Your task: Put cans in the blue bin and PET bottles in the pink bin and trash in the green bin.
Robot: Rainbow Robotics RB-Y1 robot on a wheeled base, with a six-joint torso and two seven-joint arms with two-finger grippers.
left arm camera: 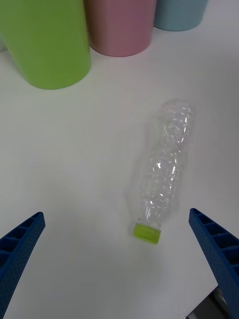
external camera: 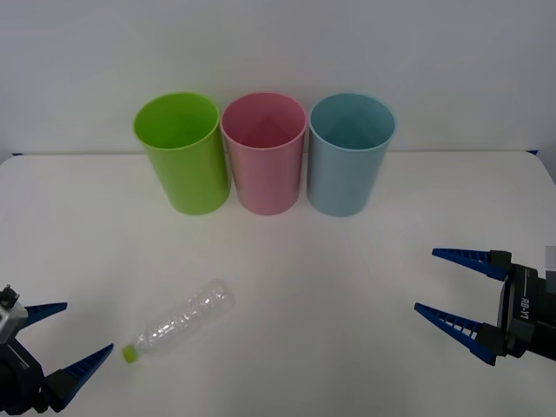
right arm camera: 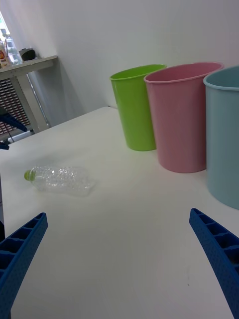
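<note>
We see the PET bottle lying on its side on the white counter, toward the robot's left and well in front of the three bins. It is clear and crinkled, without a label, and its lime-green cap points back toward the robot's left corner while its base points toward the bins. Nothing touches it.

Our left pincer sits at the near left edge of the counter, just beside the capped end of the bottle. Its blue ribbed fingers are spread wide and hold nothing; in the left wrist view the bottle lies on the counter between and beyond the two fingertips, apart from both.

Farther back, the three bins stand upright in a row by the wall, rims close together: the green bin on the left, the pink bin in the middle and the blue bin on the right. From the front we can see nothing inside them.

Our right pincer hovers at the right side of the counter, well apart from the bottle and nearer the blue bin than the others. Its fingers are also wide apart and empty. In the right wrist view a shelf unit stands in the room beyond the counter.
</note>
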